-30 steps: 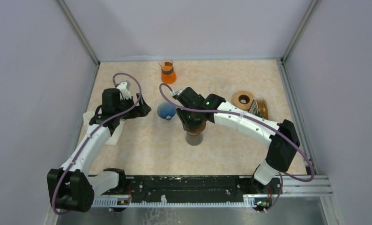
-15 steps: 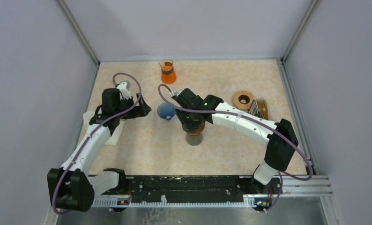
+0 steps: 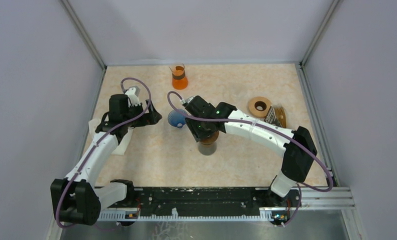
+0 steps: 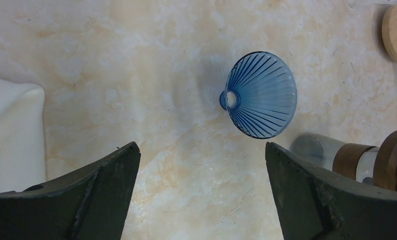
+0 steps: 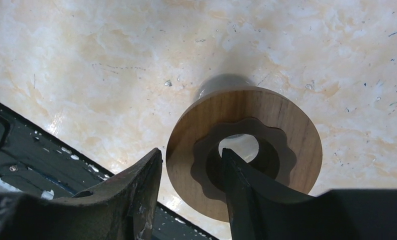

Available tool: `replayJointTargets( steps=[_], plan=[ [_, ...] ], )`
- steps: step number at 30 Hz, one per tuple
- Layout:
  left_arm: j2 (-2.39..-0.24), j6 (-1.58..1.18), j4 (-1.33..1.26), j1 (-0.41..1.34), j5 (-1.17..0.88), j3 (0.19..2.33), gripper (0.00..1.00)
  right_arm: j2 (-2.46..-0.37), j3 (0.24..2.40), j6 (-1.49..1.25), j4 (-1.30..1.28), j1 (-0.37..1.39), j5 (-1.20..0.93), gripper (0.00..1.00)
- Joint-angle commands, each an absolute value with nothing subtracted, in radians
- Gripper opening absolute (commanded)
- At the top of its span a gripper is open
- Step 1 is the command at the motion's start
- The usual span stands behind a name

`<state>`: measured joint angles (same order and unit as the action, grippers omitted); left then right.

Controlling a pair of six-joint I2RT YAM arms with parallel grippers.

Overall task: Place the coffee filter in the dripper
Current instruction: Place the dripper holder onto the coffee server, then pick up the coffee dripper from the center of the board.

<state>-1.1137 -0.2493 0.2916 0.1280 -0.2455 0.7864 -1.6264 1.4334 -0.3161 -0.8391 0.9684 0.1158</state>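
A: How far along is the task, from what we can see?

B: Not far, I think. On the tabletop [image 3: 151, 165], the coffee filter [image 4: 12, 130] is, I believe, the blue ribbed cone in the left wrist view. No hand is on it. The glass vessel [image 3: 206, 148] with its wooden ring [image 5: 286, 130] stands in the middle of the top view. The blue filter [image 4: 261, 95] is just up and left of it, apart from it. It seems to stand upright, with no paper inside. So the picking and the placing are both still to do.

A: And the hands?

B: The left hand [image 4: 200, 147] is fully spread and empty, above bare tabletop, with the filter ahead of it. The right hand [image 5: 191, 152] is half spread, one finger outside the wooden ring and one in its hole. Whether it clamps the ring or sits loose, I cannot tell.
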Motion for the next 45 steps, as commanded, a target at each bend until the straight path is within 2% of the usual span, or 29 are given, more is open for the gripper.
replayJointTargets(
  steps=[1, 9, 18, 21, 26, 36, 45],
  plan=[
    [-1.122, -0.24, 0.277, 0.12, -0.268, 0.79, 0.99, -1.633, 1.466, -0.321, -0.84, 0.987, 0.146, 0.49],
    [-1.146, -0.242, 0.284, 0.117, -0.307, 0.798, 0.99, -1.592, 1.492, -0.322, -0.833, 0.996, 0.134, 0.54],
    [-1.207, -0.284, 0.274, 0.117, -0.431, 0.821, 0.99, -1.453, 1.412, -0.33, -0.766, 0.995, 0.185, 0.68],
    [-1.239, -0.331, 0.244, 0.118, -0.476, 0.818, 0.99, -1.407, 1.387, -0.321, -0.762, 0.977, 0.21, 0.73],
    [-1.311, -0.408, 0.199, 0.117, -0.538, 0.825, 0.97, -1.31, 1.32, -0.313, -0.719, 0.896, 0.184, 0.76],
    [-1.449, -0.523, 0.052, 0.117, -0.592, 0.826, 0.8, -1.161, 1.144, -0.319, -0.597, 0.786, 0.149, 0.83],
    [-1.531, -0.553, 0.01, 0.12, -0.593, 0.857, 0.56, -1.102, 1.047, -0.363, -0.507, 0.746, 0.138, 0.93]
  ],
)
